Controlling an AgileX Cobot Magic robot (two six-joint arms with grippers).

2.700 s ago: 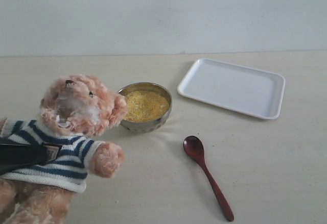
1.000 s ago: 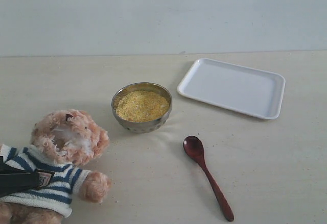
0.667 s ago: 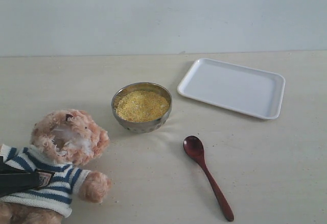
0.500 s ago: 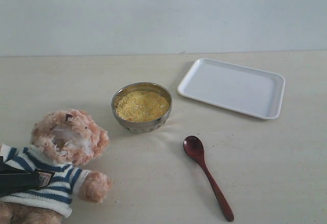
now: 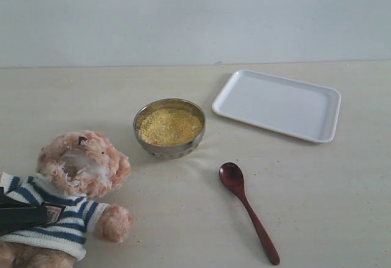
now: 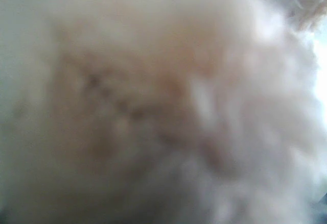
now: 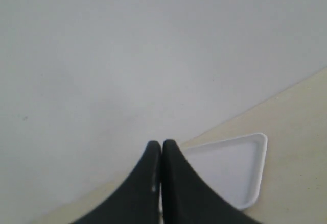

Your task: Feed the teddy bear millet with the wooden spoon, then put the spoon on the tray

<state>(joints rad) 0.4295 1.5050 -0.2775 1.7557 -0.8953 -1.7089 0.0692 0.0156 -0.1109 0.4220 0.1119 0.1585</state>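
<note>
- Nearest edge, left: your left gripper lies across the striped sweater of the teddy bear, seemingly closed partway on its torso (the wrist camera shows only blurred fur). Soft plush may sag or twist out of that hold.
- Right of it, apart: the wooden spoon lies flat on the table, untouched, bowl end toward the millet. A slim, glossy handle lying flat invites a slipped pinch.
- Middle: the millet fills the metal bowl. A hasty scoop would scatter grain.
- Far right: the tray, well apart from the spoon.
- Pose: your left arm is low, entering from the left edge. Your right gripper is raised outside the exterior view, jaws pressed together on nothing, aimed at the wall beyond the tray.
</note>
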